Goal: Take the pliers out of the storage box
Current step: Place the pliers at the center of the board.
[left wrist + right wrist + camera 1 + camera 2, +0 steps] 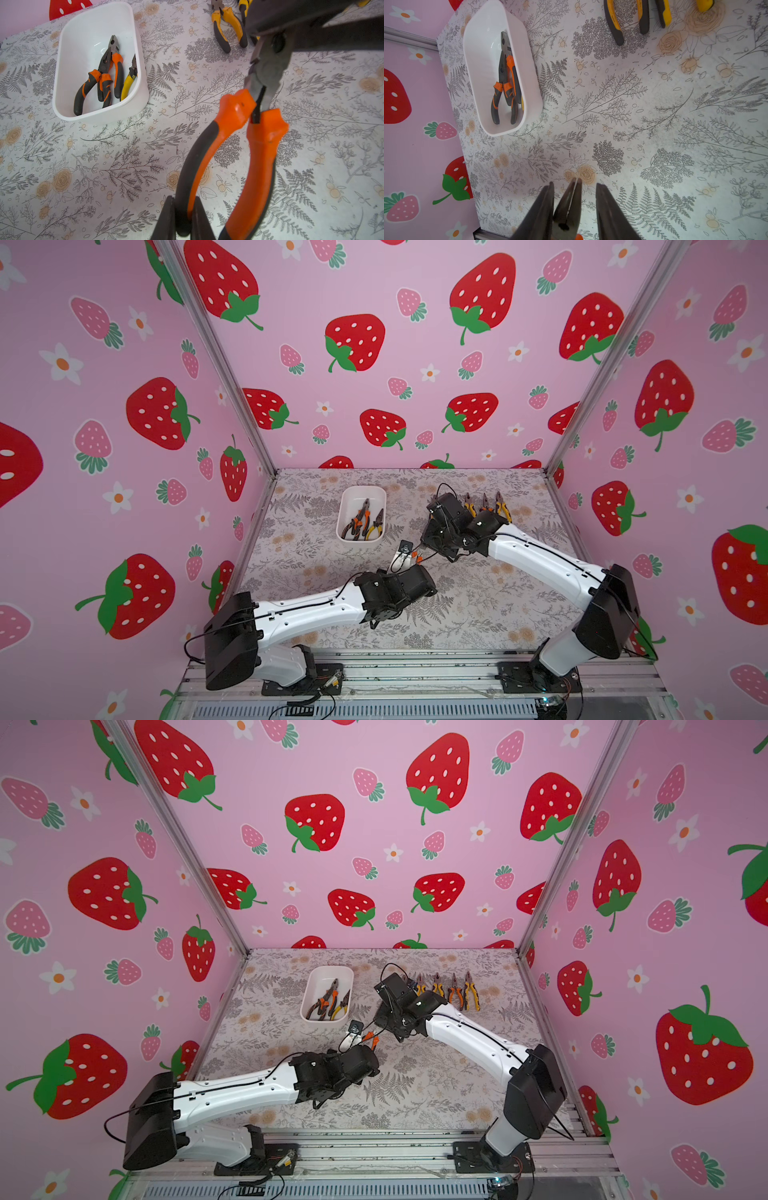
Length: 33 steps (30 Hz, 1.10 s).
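- Grip: left tool (182, 212) is clamped on one handle of the orange pliers (234, 116), above the table (124, 166).
- right tool (574, 185) straddles their steel nose, fingers apart, not pinching.
- Probably heavy, rigid; bare nose slick, rubber sleeves grip better.
- three pairs (106, 76) lie in the storage box (99, 118); a row of pliers (449, 990) lies well apart.

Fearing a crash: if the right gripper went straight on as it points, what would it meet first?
The head of the held pliers sits between the fingers of the right gripper; past it, probably the table, though depth is unclear.
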### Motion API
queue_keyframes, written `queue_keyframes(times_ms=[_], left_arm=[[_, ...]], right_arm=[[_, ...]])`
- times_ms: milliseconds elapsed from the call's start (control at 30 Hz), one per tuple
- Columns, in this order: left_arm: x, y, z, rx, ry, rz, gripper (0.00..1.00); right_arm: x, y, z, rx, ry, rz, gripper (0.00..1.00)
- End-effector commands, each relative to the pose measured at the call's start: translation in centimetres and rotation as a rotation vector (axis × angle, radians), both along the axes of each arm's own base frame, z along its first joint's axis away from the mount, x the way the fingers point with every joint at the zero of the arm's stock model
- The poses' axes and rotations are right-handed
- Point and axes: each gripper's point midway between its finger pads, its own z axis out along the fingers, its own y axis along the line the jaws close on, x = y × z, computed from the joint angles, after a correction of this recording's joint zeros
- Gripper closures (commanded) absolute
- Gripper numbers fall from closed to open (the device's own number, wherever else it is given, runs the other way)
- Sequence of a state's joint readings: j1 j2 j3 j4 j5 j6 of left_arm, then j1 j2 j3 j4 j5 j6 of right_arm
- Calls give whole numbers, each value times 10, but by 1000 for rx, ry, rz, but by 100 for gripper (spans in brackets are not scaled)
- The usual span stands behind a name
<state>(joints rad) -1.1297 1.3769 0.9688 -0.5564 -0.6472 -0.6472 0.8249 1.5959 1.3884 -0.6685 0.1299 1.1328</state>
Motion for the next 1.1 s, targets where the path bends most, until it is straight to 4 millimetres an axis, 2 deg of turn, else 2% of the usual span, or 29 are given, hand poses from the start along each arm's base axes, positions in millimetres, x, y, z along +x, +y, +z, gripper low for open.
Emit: queue_keyframes(times_ms=[0,167,633,967,1067], left_arm=[[11,-14,32,-72,-76,14,100],[13,-16,34,-67,-82,9,100],[14,-14,27,-22,-77,22,100],[11,-23,31,-66,-65,-9,100],[9,-25,33,-95,-58,-21,100]], right_arm=[[-8,4,-10,5,29,4,62],[-14,6,-17,12,45,2,64],[-19,6,-20,-1,51,-6,70],[-20,3,-29,-8,60,-28,85],[-17,-2,-25,-18,34,-28,88]])
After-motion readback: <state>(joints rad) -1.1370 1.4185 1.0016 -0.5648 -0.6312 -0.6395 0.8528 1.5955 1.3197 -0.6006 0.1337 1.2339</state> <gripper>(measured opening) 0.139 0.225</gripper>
